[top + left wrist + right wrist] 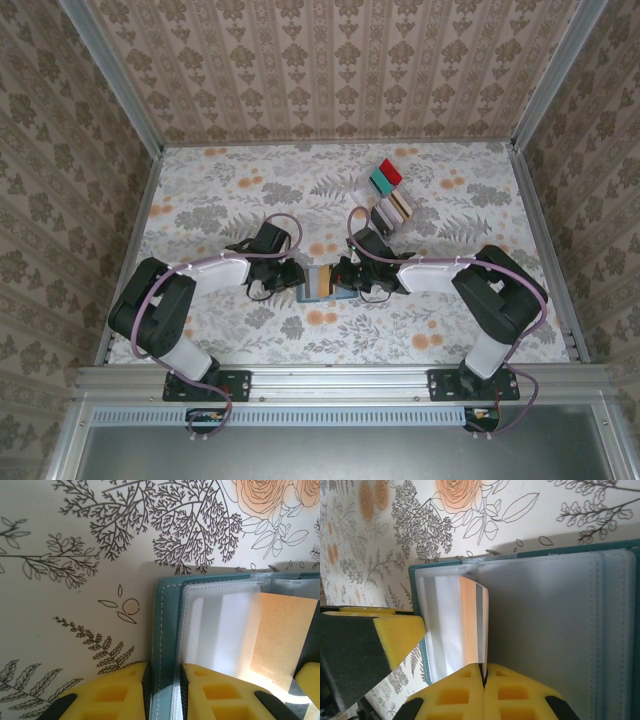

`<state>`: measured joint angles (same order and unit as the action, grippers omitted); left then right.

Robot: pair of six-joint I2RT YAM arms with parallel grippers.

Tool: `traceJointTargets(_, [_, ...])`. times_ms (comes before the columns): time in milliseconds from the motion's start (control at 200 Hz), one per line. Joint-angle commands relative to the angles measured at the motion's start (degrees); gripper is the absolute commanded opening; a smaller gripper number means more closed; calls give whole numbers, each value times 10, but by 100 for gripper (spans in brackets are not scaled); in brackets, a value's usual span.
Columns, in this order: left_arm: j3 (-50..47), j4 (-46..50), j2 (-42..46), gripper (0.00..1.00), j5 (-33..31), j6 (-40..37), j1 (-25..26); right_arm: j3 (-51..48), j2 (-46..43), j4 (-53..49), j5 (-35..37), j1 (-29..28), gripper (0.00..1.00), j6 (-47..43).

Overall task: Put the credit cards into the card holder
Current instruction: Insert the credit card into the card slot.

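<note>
Right gripper (483, 669): jaws pressed together on the near edge of a tan card (472, 620). The card is held over the clear pockets of the open card holder (545, 625); whether its far edge has entered a pocket cannot be told.

Left gripper (164, 672): jaws narrow, pinching the holder's teal cover edge.

Card holder: lies open on the floral table (220, 200), between the two grippers, near the front middle.

Clear tray (380, 205): farther back on the right, well apart, holding red, teal and pale pieces.
</note>
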<state>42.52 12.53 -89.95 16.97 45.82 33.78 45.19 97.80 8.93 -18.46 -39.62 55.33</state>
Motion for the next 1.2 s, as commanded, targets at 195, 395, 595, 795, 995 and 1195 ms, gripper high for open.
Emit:
traceJointTargets(195, [9, 8, -16, 24, -3, -1, 7, -2, 31, -32, -43, -4, 6, -4])
traceJointTargets(395, [8, 8, -14, 24, -4, -3, 7, 2, 36, -32, -51, -4, 7, -8])
traceJointTargets(595, [10, 6, -14, 24, -1, -2, 7, 27, 54, -26, -44, -11, 8, 3])
traceJointTargets(795, [7, 7, -8, 24, -3, 1, 8, 53, 78, -23, -42, -17, 9, 12])
traceJointTargets(995, [5, 7, -7, 24, -4, 0, 7, 61, 54, -72, -24, -16, 15, -13])
traceJointTargets(1195, [7, 6, -10, 24, -1, -1, 8, 78, 41, -125, -5, -17, 22, -39])
